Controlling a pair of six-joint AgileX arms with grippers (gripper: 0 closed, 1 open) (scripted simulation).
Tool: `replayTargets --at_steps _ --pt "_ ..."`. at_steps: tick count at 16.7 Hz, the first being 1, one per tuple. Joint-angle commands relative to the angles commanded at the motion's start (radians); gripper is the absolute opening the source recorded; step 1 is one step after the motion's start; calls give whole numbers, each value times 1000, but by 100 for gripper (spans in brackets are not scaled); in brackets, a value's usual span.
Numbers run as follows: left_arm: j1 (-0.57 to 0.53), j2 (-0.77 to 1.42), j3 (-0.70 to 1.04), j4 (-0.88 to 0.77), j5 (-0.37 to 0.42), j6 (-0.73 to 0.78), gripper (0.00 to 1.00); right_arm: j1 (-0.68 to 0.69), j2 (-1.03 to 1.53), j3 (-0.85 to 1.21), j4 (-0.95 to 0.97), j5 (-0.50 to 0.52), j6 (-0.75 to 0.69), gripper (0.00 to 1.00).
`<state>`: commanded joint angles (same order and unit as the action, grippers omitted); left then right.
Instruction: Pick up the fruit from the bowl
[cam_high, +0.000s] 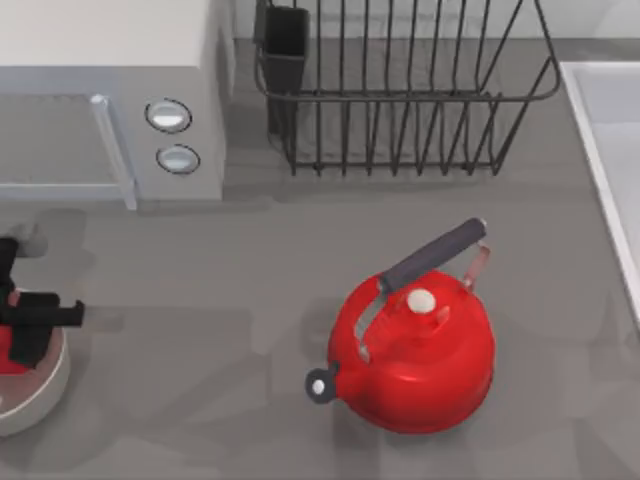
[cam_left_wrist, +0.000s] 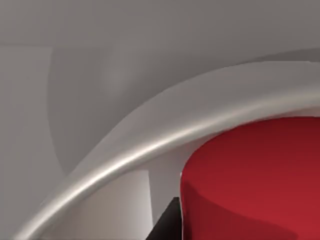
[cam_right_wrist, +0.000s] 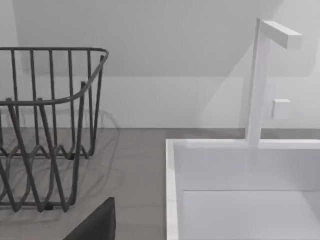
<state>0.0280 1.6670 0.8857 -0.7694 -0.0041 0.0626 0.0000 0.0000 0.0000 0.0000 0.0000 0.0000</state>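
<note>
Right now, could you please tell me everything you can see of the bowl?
The bowl is round, cream-white, with a thick smooth rim that shines in the left wrist view. It sits upright on the table at the top view's lower left edge, partly cut off. The red fruit lies inside, and the left gripper hangs directly over it.

The left tool (cam_high: 30, 325) sits right over the bowl (cam_high: 45, 395) at the counter's left edge, covering most of the fruit (cam_high: 10, 358), and the top view's border cuts off half the bowl too. In the left wrist view the fruit (cam_left_wrist: 255, 180) and bowl rim (cam_left_wrist: 150, 145) both run off the picture, so can't tell if the fingers are actually on it. Microwave (cam_high: 110, 90), rack (cam_high: 400, 90) and sink (cam_high: 610, 150) are all cropped too.
</note>
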Motion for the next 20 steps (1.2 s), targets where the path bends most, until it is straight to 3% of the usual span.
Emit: replayTargets --at_steps 4,13,20 --pt "-3 8 191 -195 0 -2 0 0 0 0 0 0 0 100" --pt "-12 -36 839 -891 0 -12 0 0 0 0 0 0 0 100" --pt "-14 -59 940 -994 0 -15 0 0 0 0 0 0 0 100"
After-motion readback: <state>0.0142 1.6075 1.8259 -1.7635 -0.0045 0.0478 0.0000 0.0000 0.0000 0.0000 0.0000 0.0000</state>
